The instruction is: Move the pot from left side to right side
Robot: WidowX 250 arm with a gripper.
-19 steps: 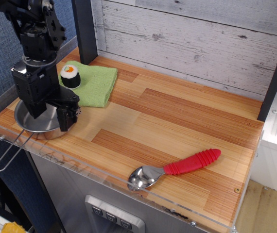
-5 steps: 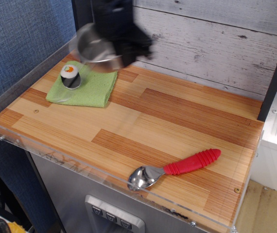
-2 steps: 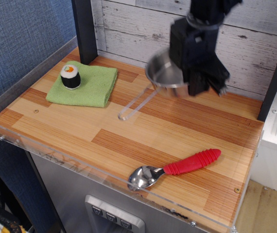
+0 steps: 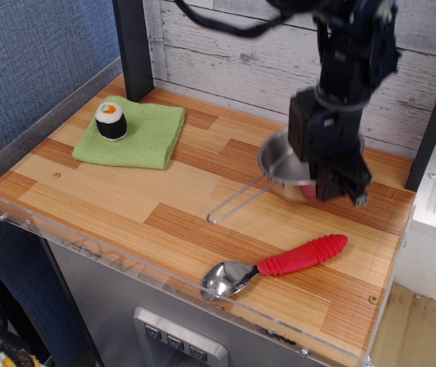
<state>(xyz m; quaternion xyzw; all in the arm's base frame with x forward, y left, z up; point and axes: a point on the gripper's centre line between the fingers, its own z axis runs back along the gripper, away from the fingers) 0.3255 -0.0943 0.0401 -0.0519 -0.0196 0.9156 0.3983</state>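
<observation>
The pot point(image 4: 283, 164) is a small shiny steel pan with a long wire-loop handle point(image 4: 237, 200) that points toward the front left. It sits low over the right rear part of the wooden table top point(image 4: 164, 191), at or just above the surface. My black gripper point(image 4: 327, 180) comes down from above and is shut on the pot's right rim. The gripper body hides the pot's right half.
A metal spoon with a red ribbed handle point(image 4: 279, 264) lies near the front right edge, just in front of the pot. A sushi roll point(image 4: 111, 119) stands on a green cloth point(image 4: 138, 134) at the back left. A plank wall stands behind; a dark post point(image 4: 132, 46) rises at back left.
The gripper lifted the pot from the front left corner, carried it across the back of the table to the right, and has now lowered it toward the surface at right rear.
</observation>
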